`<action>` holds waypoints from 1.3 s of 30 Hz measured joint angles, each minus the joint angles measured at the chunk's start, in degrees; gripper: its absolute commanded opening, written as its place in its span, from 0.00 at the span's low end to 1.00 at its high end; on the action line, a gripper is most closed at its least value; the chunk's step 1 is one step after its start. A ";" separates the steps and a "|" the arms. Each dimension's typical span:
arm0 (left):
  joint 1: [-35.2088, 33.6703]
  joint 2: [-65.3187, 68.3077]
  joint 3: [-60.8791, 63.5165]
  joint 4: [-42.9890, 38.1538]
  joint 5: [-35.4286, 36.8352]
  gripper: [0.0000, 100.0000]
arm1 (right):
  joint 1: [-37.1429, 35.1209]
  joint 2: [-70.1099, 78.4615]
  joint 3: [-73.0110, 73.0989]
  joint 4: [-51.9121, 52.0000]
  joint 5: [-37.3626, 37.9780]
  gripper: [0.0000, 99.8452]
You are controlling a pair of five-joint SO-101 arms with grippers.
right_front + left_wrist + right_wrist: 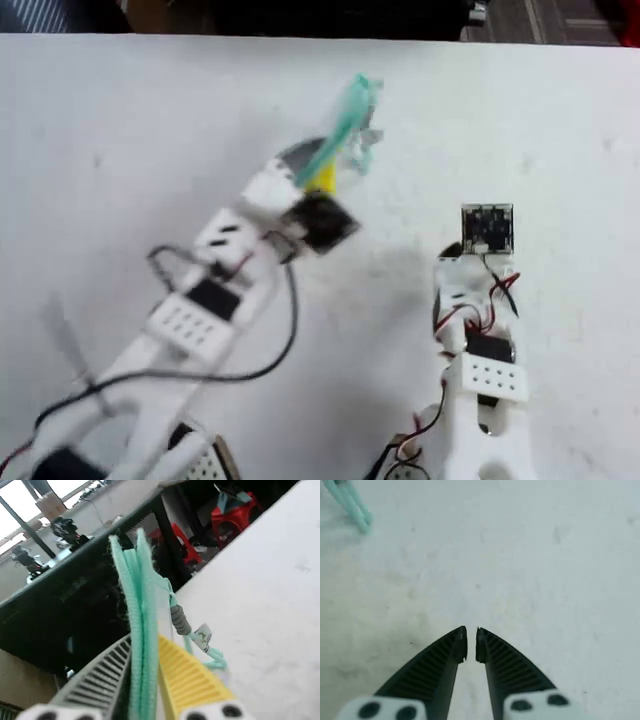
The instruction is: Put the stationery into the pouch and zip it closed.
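White flat tabletop (560,120), matte, faint scuff marks. Beyond far edge: red plastic stools (235,512) on floor; brown cardboard box (48,503) in bkgd.

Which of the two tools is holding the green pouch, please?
The left tool, with one yellow finger, clamps the pouch; the right tool, black-fingered, is shut on nothing above the table.

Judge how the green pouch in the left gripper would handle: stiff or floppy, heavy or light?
Probably floppy: the pouch squeezes into thin layers between the ribbed fingers. Likely light, since one pinch carries it. Its cord dangles loose and might snag.
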 measured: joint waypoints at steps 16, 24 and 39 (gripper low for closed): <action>10.37 38.95 -8.97 -12.48 1.76 0.03 | 0.70 0.18 0.00 -0.97 0.00 0.03; 11.60 40.18 -8.44 -11.08 4.66 0.15 | 1.85 0.18 0.00 -0.97 0.00 0.03; 13.98 17.41 -13.89 36.66 22.77 0.28 | 1.67 0.18 0.00 -0.97 0.00 0.03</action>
